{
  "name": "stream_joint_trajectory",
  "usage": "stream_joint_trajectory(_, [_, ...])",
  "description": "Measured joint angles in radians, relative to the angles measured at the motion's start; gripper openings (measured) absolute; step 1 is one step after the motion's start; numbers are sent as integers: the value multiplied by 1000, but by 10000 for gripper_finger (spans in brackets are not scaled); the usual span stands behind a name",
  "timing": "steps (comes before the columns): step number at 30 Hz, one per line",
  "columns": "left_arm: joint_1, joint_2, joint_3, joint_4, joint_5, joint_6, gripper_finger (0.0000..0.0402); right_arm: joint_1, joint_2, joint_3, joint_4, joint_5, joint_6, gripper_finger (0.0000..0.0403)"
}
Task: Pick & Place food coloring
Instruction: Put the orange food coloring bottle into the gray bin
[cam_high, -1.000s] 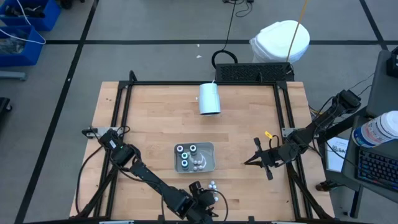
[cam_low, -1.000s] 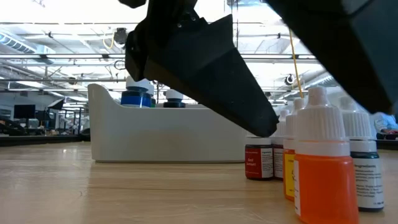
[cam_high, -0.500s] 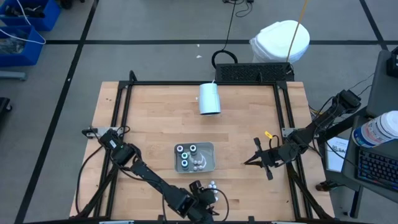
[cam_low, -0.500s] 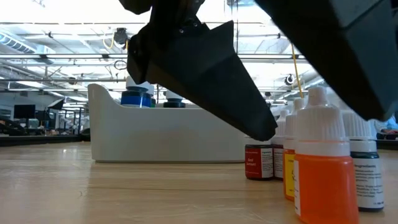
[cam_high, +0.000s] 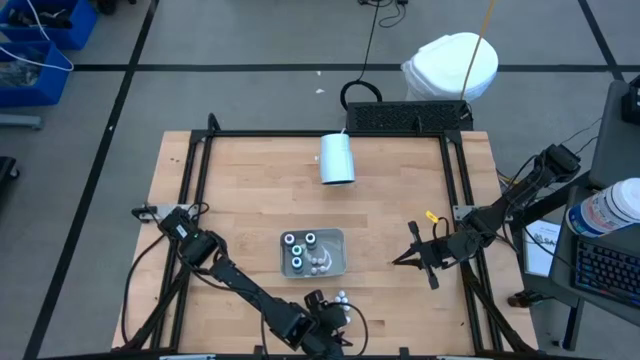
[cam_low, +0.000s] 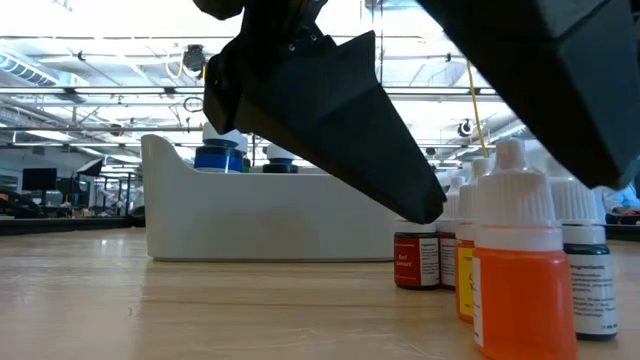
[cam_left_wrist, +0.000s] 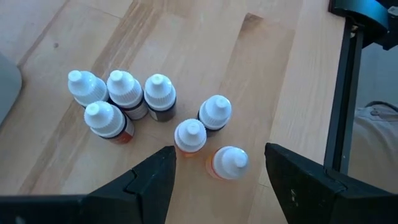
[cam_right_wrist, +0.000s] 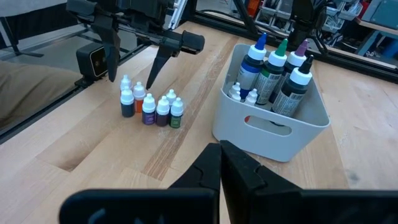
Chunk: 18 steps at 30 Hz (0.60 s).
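Observation:
Several small white-capped food coloring bottles (cam_left_wrist: 155, 99) stand in a tight cluster (cam_high: 342, 298) on the wood table near its front edge. The orange one (cam_low: 515, 280) is nearest the low camera. My left gripper (cam_left_wrist: 219, 152) hangs open just above this cluster (cam_right_wrist: 149, 106), its fingers on either side of the orange bottle (cam_left_wrist: 229, 163) without touching it. Larger bottles with coloured tips (cam_right_wrist: 273, 68) stand in a grey bin (cam_high: 340, 240) behind the cluster. My right gripper (cam_high: 398, 262) waits shut at the right, above the table.
A white cup (cam_high: 337, 158) lies on its side at the far middle of the table. A black frame rail (cam_left_wrist: 342, 93) runs along the table's edges. Bare wood lies between the bin (cam_right_wrist: 273, 124) and my right gripper (cam_right_wrist: 221, 155).

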Motion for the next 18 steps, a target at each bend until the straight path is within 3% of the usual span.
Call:
stream_joint_trajectory(12, [-7,0,0,1,-15,-8,247,0,0,0,0,0,0,0])
stream_joint_trajectory(18, [-7,0,0,2,-16,-13,195,0,0,0,0,0,0,0])
